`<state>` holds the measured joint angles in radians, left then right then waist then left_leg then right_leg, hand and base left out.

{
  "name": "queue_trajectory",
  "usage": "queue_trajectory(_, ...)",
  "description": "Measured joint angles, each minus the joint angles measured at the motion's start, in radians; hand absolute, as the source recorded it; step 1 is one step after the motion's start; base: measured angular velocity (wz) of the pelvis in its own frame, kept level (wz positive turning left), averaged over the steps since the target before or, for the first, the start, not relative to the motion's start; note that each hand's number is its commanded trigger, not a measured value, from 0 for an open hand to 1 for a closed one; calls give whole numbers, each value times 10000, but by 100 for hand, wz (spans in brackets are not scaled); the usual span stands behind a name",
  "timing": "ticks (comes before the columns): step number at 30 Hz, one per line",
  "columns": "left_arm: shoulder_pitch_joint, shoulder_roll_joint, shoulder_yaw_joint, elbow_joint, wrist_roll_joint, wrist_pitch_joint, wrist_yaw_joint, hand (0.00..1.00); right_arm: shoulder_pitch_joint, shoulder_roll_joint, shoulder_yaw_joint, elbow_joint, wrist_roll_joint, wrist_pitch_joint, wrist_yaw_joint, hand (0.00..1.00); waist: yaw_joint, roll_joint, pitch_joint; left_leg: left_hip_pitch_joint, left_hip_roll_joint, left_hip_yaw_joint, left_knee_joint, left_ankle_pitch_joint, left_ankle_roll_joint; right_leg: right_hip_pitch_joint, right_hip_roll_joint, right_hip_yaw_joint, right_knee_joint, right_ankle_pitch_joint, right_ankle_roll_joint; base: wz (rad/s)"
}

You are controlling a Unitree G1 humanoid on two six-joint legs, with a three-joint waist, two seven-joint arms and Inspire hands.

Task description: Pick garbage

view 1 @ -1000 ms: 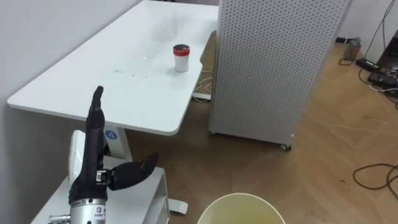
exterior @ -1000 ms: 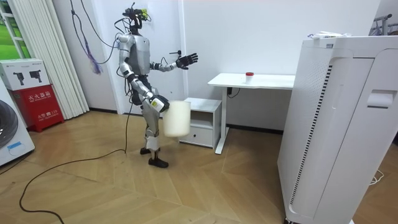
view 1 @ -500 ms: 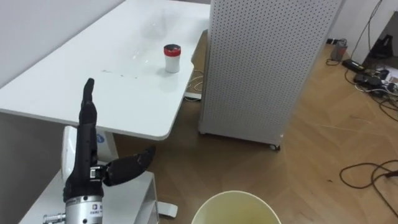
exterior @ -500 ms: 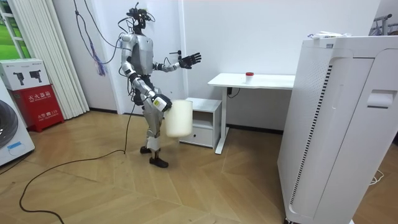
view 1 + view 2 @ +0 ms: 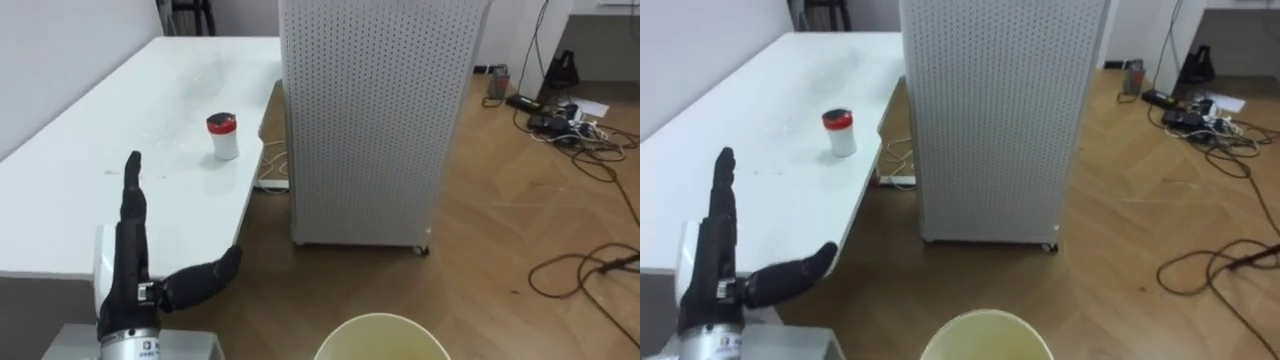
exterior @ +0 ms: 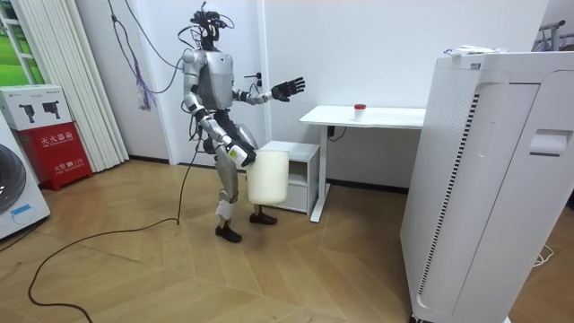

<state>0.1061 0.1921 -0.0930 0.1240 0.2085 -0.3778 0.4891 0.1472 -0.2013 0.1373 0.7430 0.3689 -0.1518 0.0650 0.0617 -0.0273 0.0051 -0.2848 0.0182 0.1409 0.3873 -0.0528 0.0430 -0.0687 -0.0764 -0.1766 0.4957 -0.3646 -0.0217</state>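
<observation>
Wooden flooring point(image 5: 520, 230) lies below; nearest, at six o'clock, sits one pale bin point(image 5: 380, 328), and my right hand point(image 6: 240, 155) grips it. At eight o'clock my left hand point(image 5: 135, 280) is raised, spread and empty. Beyond, on one white table point(image 5: 90, 190), one red-capped cup point(image 5: 223, 136) stands at eleven o'clock. I judge it light, stiff and slightly slick, best wrapped around its middle. One perforated cabinet point(image 5: 380, 120) stands at twelve.

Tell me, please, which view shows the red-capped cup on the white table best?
The left eye view: the red-capped cup stands upright on the white table, unobstructed, red top and white body distinct. The right eye view shows it almost equally well. In the room view it is a tiny red speck.
</observation>
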Motion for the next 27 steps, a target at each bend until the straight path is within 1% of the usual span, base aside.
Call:
queue_trajectory(1, 27, 15, 17, -10, 2, 0, -22, 0, -21, 6, 11, 0, -9, 0, -2, 100, 74, 2, -1, -11, -2, 1, 104, -65, 9, 17, 7, 97, -21, -31, 2, -24)
queue_trajectory(2, 31, 31, 107, -61, 13, 0, -112, 0, -81, 4, 34, 0, -31, 0, 13, 100, 207, -2, 8, -54, -1, -6, 332, -233, -11, 141, 5, 175, -106, -86, 15, -19)
queue_trajectory(3, 29, 46, 219, -102, 0, -13, -209, 0, -124, 11, 52, -8, -29, 0, 49, 100, 279, -55, 53, -221, -28, -44, 681, -407, -37, 246, 3, 362, -163, -175, -4, -6)
queue_trajectory(4, 28, 49, 266, -104, -35, -17, -238, 0, -135, 18, 74, -8, -26, 0, 53, 100, 284, -116, 113, -377, -159, -53, 952, -502, -71, 345, -3, 505, -181, -253, -20, 19)
queue_trajectory(5, 22, 33, 282, -104, -115, -18, -327, 0, -94, 31, 84, -3, -3, 15, 46, 100, 256, -217, 133, -601, -354, -156, 1101, -569, -110, 554, -117, 729, -206, -500, 13, 32)
queue_trajectory(6, 20, -19, 247, -117, -127, -24, -366, 0, -77, -63, 124, -4, 130, 67, 41, 100, 273, -286, 79, -779, -629, -155, 535, -525, -155, 719, -204, 908, -195, -751, 110, 29)
queue_trajectory(7, 19, -24, 208, -128, -126, -24, -370, 0, -70, -144, 200, -4, 248, 120, 19, 100, 316, -312, 54, -834, -655, -201, 218, -496, -136, 802, -288, 930, -131, -895, 115, 0)
queue_trajectory(8, 9, -9, 181, -147, -69, -29, -382, 0, -62, -232, 355, -4, 275, 267, 8, 100, 519, -340, -38, -884, -840, -87, 460, -182, 167, 941, -553, 1001, 152, -1249, 258, -7)
queue_trajectory(9, -75, -19, 185, -147, -64, -28, -365, 0, -100, -261, 420, -88, 262, 399, 15, 100, 563, -504, -142, -871, -1066, 73, 994, -662, 502, 866, -875, 933, 865, -1519, 476, 0)
queue_trajectory(10, -122, -45, 170, -142, -63, -27, -360, 0, -139, -278, 421, -116, 258, 410, 17, 100, 576, -498, -126, -861, -1100, 147, 1263, -900, 581, 681, -1030, 869, 1559, -1497, 523, 7)
queue_trajectory(11, -178, -55, 133, -143, -48, -27, -352, 0, -165, -262, 459, -137, 257, 406, 22, 100, 634, -506, -118, -704, -1177, 244, 1679, -1344, 704, 331, -1307, 794, 2831, -1146, 781, 7)
queue_trajectory(12, -265, -55, 115, -143, 7, -34, -340, 0, -176, -245, 559, -136, 254, 406, 23, 100, 610, -467, -72, -425, -1179, 274, 2041, -1764, 808, 206, -1404, 798, 3719, -547, 832, 0)
queue_trajectory(13, -312, -56, 118, -144, 0, -45, -330, 0, -179, -240, 640, -151, 256, 406, 28, 100, 635, -438, -37, -234, -1168, 298, 2089, -1951, 830, 157, -1420, 790, 4085, -171, 851, -3)
queue_trajectory(14, -373, -49, 116, -144, -1, -79, -254, 0, -250, -282, 762, -192, 267, 396, 33, 100, 684, -318, 50, 155, -1131, 246, 2038, -2259, 820, 34, -1430, 742, 4690, 715, 888, -7)
queue_trajectory(15, -426, -21, 99, -142, -6, -102, -179, 0, -345, -286, 780, -210, 269, 384, 33, 100, 653, -177, 117, 443, -1116, 80, 1887, -2490, 839, -180, -1404, 662, 5204, 1362, 919, -5)
queue_trajectory(16, -473, -24, 97, -142, -7, -102, -154, 0, -393, -292, 780, -216, 271, 353, 36, 100, 629, -130, 161, 527, -1117, -47, 1843, -2571, 837, -332, -1391, 635, 5374, 1325, 908, 0)
queue_trajectory(17, -506, -27, 94, -133, -8, -101, -70, 0, -495, -297, 823, -219, 273, 347, 41, 100, 633, -34, 208, 680, -1080, -222, 1705, -2648, 832, -846, -1317, 655, 5611, 922, 830, 4)
queue_trajectory(18, -538, -39, 82, -52, -7, -100, 27, 0, -507, -295, 836, -219, 254, 349, 83, 100, 583, 38, 217, 850, -1020, -399, 1484, -2657, 822, -1415, -1224, 572, 5555, 504, 737, 8)
queue_trajectory(19, -538, -43, 76, -41, -2, -101, 71, 0, -501, -297, 836, -218, 244, 351, 111, 100, 562, 81, 208, 938, -979, -531, 1378, -2653, 804, -1668, -1134, 567, 5344, 309, 687, 29)
queue_trajectory(20, -537, -23, 9, -36, -4, -103, 105, 0, -476, -295, 835, -218, 184, 355, 109, 100, 474, 140, 203, 1121, -904, -832, 1227, -2652, 768, -2053, -949, 554, 4517, 139, 639, 48)
queue_trajectory(21, -532, -10, -100, -17, -19, -106, 91, 0, -456, -293, 835, -220, 140, 359, 103, 100, 365, 144, 204, 1330, -834, -1082, 1073, -2662, 711, -2252, -826, 508, 3243, 147, 622, 55)
queue_trajectory(22, -529, -8, -144, 19, -17, -107, 81, 0, -447, -290, 840, -219, 73, 359, 93, 100, 275, 126, 197, 1443, -819, -1207, 978, -2670, 672, -2244, -765, 497, 2462, 207, 634, 59)
queue_trajectory(23, -518, 17, -211, 129, -14, -106, 82, 0, -432, -292, 868, -219, -202, 359, 44, 100, 239, 14, 170, 1688, -825, -1277, 863, -2694, 609, -2163, -674, 496, 845, 674, 578, 59)
queue_trajectory(24, -454, 30, -315, 279, -9, -102, 82, 0, -367, -304, 869, -178, -375, 360, 13, 100, 172, 29, 151, 1925, -753, -1402, 911, -2809, 414, -2046, -509, 580, 281, 1671, 627, 60)
queue_trajectory(25, -367, 33, -387, 330, 5, -96, 65, 0, -269, -307, 856, -166, -468, 362, 1, 100, 131, 72, 78, 2027, -664, -1463, 870, -2802, 372, -1866, -433, 480, 98, 1688, 604, 28)
queue_trajectory(26, -229, 54, -374, 332, 20, -110, 53, 0, -234, -305, 859, -166, -558, 362, 8, 100, 269, 124, 38, 2249, -536, -1466, 718, -2734, 252, -1415, -261, 358, -330, 1741, 498, 6)
queue_trajectory(27, -180, 110, -311, 358, 11, -107, 49, 0, -306, -293, 883, -163, -561, 362, 10, 100, 328, 92, 67, 2154, -402, -1439, 999, -2625, 7, -1033, -152, 475, -817, 1806, 396, 0)
